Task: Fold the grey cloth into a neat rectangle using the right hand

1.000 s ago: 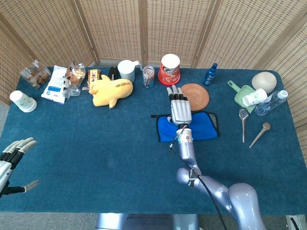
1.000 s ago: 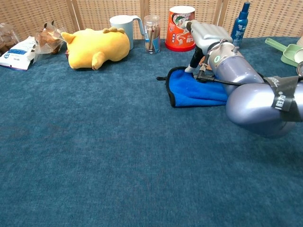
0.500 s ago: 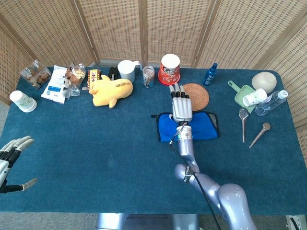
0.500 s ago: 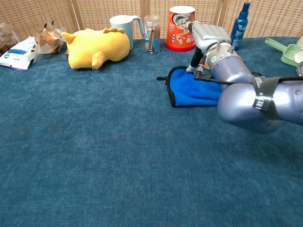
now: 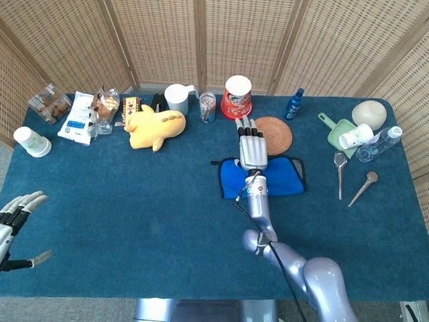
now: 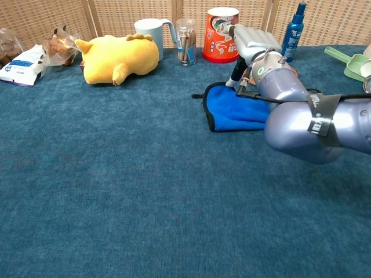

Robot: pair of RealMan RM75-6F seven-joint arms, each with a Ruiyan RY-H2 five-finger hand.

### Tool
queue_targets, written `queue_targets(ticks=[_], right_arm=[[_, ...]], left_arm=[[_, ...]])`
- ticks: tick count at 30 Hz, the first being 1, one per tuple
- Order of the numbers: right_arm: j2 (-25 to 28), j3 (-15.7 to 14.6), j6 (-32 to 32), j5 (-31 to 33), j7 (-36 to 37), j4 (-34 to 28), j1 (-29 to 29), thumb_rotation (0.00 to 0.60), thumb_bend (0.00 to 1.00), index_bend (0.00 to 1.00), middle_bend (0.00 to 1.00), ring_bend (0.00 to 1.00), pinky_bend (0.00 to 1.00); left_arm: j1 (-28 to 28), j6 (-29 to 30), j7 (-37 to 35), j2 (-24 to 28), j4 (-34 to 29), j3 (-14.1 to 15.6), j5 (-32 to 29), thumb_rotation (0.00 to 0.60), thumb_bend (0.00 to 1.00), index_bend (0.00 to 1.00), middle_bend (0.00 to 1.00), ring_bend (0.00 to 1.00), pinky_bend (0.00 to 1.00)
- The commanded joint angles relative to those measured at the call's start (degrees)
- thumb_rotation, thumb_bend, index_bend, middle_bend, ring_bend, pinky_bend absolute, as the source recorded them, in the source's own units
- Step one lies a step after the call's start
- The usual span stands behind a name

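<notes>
Head view: right hand (image 5: 253, 149), fingers extended flat and apart, lies over the folded cloth (image 5: 281, 181); left hand (image 5: 15, 218) is spread, holding nothing.

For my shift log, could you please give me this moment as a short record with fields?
cloth: blue with dark edging, lying folded flat on the table
right hand: stretched out flat above the cloth's far edge, fingers pointing at the red cup
left hand: at the table's near left edge, fingers apart, holding nothing
beside cloth: round woven mat
</notes>
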Motion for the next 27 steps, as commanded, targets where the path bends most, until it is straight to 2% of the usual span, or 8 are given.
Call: queue_targets(ticks=[1,3,7,9,14,22,27], right_arm=[[3.1,0.0,0.6,0.1,0.2,-5.6,-2.6,0.6,0.04,0.04,0.0,0.0,0.27],[5.7,-0.5,0.7,0.4,-0.6,-10.4,-4.7,0.6,0.05,0.05,0.0,0.0,0.27],[11.8,-1.5,0.7,1.8,-3.6,-21.7,-9.2,0.6,0.05,0.17,0.0,0.0,0.27],[15.2,-2.2,1.2,2.8,-5.8,-27.6,-11.4,0.6,0.05,0.19,0.0,0.0,0.27],[21.6,-3.5,2.1,5.7,-10.0,-37.1,-14.9,0.6,0.06,0.29,0.0,0.0,0.27],[27.8,-5.6,2.2,9.1,-12.3,-43.5,-18.1,0.6,0.07,0.36,0.0,0.0,0.27],[30.9,-8.1,1.4,7.8,-11.4,-45.7,-19.7,0.6,0.09,0.38,0.0,0.0,0.27]], left_arm=[[0.0,0.0,0.0,0.0,0.0,0.1,0.2,0.6,0.24,0.07,0.0,0.0,0.06],[-0.1,-0.1,0.1,-0.1,0.0,0.1,0.3,0.6,0.24,0.07,0.0,0.0,0.06],[-0.2,-0.4,0.6,-0.2,-0.1,0.3,0.8,0.6,0.24,0.07,0.0,0.0,0.06],[-0.1,-0.5,1.0,-0.3,-0.4,0.5,1.3,0.6,0.24,0.07,0.0,0.0,0.06],[0.0,-0.2,2.0,-0.5,-0.8,0.7,2.0,0.6,0.24,0.07,0.0,0.0,0.06],[0.1,0.0,2.7,-0.6,-1.0,1.0,2.7,0.6,0.24,0.07,0.0,0.0,0.06],[0.1,-0.2,3.1,-0.7,-1.1,1.1,3.1,0.6,0.24,0.07,0.0,0.0,0.06]])
